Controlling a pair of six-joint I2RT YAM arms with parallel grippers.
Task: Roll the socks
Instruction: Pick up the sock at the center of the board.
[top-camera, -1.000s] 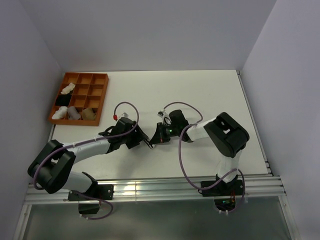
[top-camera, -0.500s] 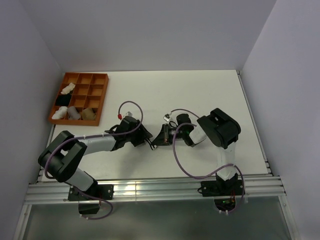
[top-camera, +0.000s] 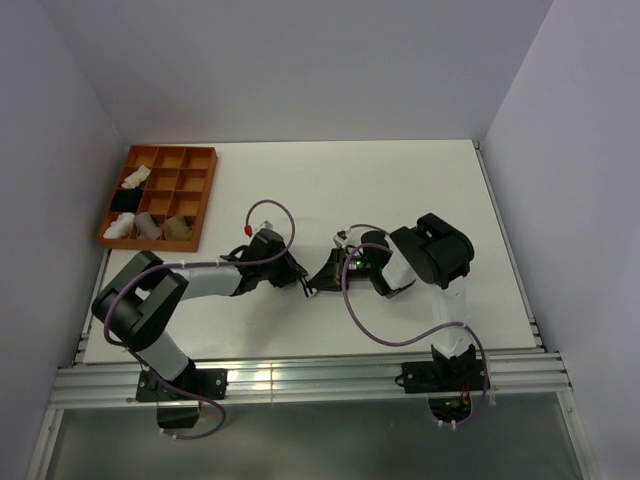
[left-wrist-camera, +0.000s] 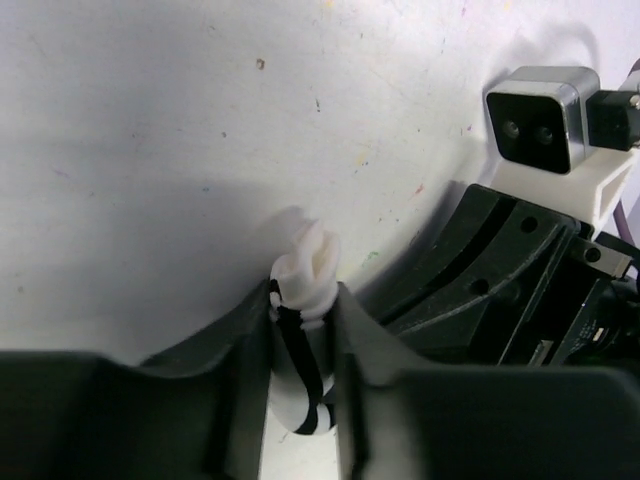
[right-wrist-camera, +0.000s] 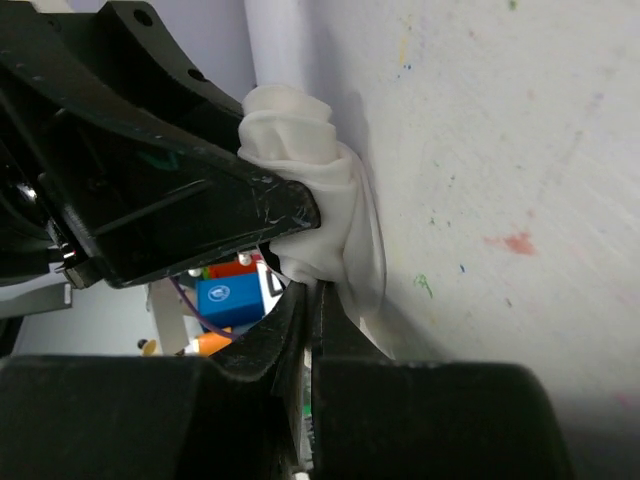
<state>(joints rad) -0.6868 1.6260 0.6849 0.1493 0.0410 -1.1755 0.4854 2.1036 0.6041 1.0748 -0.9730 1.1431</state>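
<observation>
A short white sock with dark stripes is bunched into a tight roll on the table between my two grippers. My left gripper is shut on it, a finger pressed against each side of the roll. My right gripper meets it from the opposite side, its fingers shut on a fold of the white fabric. In the top view the left gripper and right gripper are tip to tip at the table's middle, and the sock's striped end shows between them.
An orange compartment tray stands at the back left. It holds white bundles, a black bundle, a grey bundle and a tan-brown bundle. Purple cables loop above both wrists. The right wrist camera is close to my left gripper.
My left gripper slid right up to the right gripper and closed on the striped sock. The right arm folded in toward the left, with its gripper still shut.
</observation>
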